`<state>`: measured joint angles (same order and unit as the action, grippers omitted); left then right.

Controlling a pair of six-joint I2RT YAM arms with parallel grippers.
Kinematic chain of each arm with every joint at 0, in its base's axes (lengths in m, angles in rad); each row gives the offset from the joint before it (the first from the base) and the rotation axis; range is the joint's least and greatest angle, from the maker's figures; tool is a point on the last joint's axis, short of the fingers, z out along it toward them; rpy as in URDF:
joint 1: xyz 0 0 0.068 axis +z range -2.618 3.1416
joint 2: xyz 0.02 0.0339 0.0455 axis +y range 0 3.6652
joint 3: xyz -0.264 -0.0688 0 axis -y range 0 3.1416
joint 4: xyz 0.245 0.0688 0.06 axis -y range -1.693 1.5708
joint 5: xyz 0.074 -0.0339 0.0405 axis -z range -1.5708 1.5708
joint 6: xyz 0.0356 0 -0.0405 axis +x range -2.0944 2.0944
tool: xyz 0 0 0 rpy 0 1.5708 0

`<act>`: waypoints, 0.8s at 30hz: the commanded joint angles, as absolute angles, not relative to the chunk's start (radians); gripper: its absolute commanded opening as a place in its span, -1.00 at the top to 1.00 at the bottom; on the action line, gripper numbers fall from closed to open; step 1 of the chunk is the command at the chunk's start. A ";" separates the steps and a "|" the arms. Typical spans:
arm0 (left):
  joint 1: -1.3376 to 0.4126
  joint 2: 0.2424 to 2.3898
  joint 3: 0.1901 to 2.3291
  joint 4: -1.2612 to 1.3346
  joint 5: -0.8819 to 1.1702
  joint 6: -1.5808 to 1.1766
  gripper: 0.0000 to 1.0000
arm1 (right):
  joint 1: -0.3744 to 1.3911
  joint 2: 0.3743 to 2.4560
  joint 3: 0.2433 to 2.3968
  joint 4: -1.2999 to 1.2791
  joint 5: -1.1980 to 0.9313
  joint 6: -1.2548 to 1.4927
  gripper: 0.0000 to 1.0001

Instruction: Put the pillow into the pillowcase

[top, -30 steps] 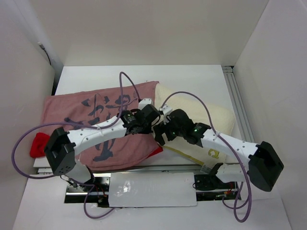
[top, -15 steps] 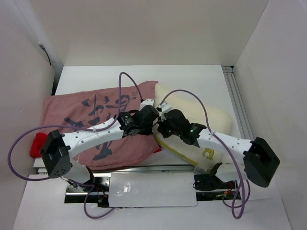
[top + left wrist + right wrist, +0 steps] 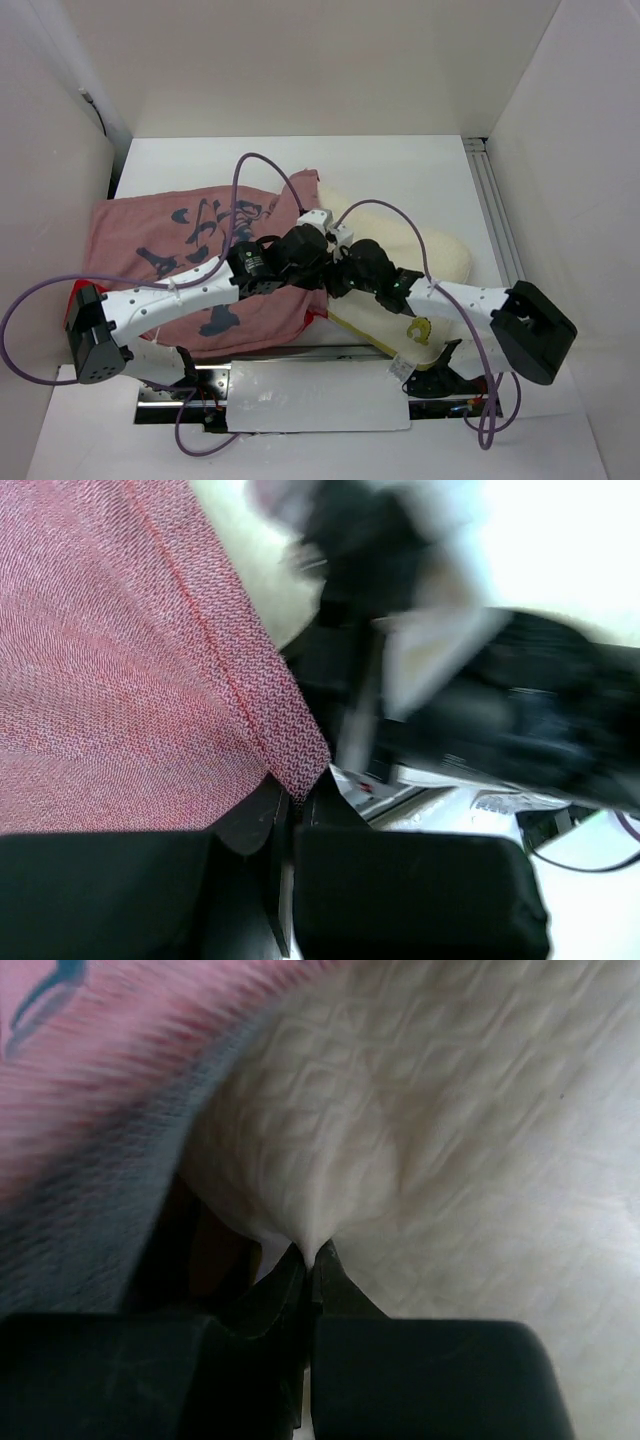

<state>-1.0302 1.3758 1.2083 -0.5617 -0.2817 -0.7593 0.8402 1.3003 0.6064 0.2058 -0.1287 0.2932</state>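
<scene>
The pillowcase [image 3: 170,250], faded pinkish-red with dark markings, lies spread on the left of the table. The cream pillow [image 3: 430,255] lies to its right, with its left end at the case's mouth. My left gripper [image 3: 318,262] is shut on the pillowcase's hem [image 3: 295,775], where the woven red cloth [image 3: 120,660] runs down between its fingers. My right gripper [image 3: 335,283] is shut on a pinched fold of the quilted pillow [image 3: 450,1140], just beside the pillowcase [image 3: 100,1060] edge. The two grippers meet close together at the opening.
A bright red patch of fabric [image 3: 75,295] shows at the case's near left corner. An aluminium rail [image 3: 495,210] runs along the table's right side. A shiny plate [image 3: 320,395] lies between the arm bases. White walls stand on all sides. Purple cables loop over both arms.
The right gripper has gone from open to shut on the pillow. Both arms have shifted left, and the pillow has moved left with them toward the pillowcase.
</scene>
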 commanded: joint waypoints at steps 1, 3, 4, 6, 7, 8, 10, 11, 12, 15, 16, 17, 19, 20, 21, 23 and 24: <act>-1.043 1.365 1.232 -0.502 -0.233 -0.771 1.00 | 0.848 1.327 0.583 0.437 -0.192 0.313 1.00; -1.043 1.394 1.241 -0.552 -0.261 -0.790 0.99 | 0.839 1.327 0.571 0.424 -0.180 0.325 0.81; -1.043 1.403 1.253 -0.573 -0.270 -0.799 0.94 | 0.839 1.292 0.571 0.354 -0.167 0.325 0.63; -1.043 1.416 1.262 -0.629 -0.290 -0.813 0.58 | 0.828 1.257 0.620 0.244 -0.121 0.325 0.08; -1.043 1.426 1.279 -0.649 -0.301 -0.824 0.42 | 0.828 1.215 0.635 0.136 -0.050 0.325 -0.34; -1.031 1.427 1.291 -0.701 -0.313 -0.833 0.26 | 0.828 1.194 0.656 0.085 -0.002 0.325 -0.52; -0.996 1.448 1.319 -0.753 -0.336 -0.842 -0.08 | 0.828 1.141 0.657 -0.050 0.175 0.388 -0.94; -0.980 1.448 1.333 -0.773 -0.336 -0.851 -0.16 | 0.816 1.129 0.667 -0.095 0.217 0.399 -0.98; -0.938 1.448 1.333 -0.797 -0.347 -0.851 -0.21 | 0.816 1.118 0.679 -0.141 0.262 0.409 -0.98; -0.833 1.457 1.368 -0.793 -0.299 -0.818 -0.27 | 0.787 1.083 0.690 -0.239 0.359 0.439 -1.00; -0.809 1.469 1.396 -0.784 -0.288 -0.786 -0.27 | 0.787 1.072 0.690 -0.239 0.374 0.439 -1.00; -0.784 1.480 1.413 -0.772 -0.278 -0.766 -0.31 | 0.755 1.072 0.713 -0.230 0.374 0.428 -1.00; -0.721 1.534 1.452 -0.737 -0.258 -0.676 -0.31 | 0.729 1.072 0.741 -0.213 0.360 0.390 -1.00; -0.697 1.561 1.497 -0.682 -0.233 -0.637 -0.31 | 0.712 1.083 0.753 -0.181 0.360 0.373 -1.00; -0.671 1.590 1.523 -0.657 -0.210 -0.605 -0.34 | 0.678 1.094 0.764 -0.158 0.350 0.356 -1.00; -0.602 1.702 1.631 -0.621 -0.146 -0.528 -0.34 | 0.634 1.147 0.785 -0.099 0.332 0.310 -1.00; -0.588 1.742 1.675 -0.608 -0.146 -0.506 -0.34 | 0.583 1.173 0.823 -0.098 0.321 0.298 -1.00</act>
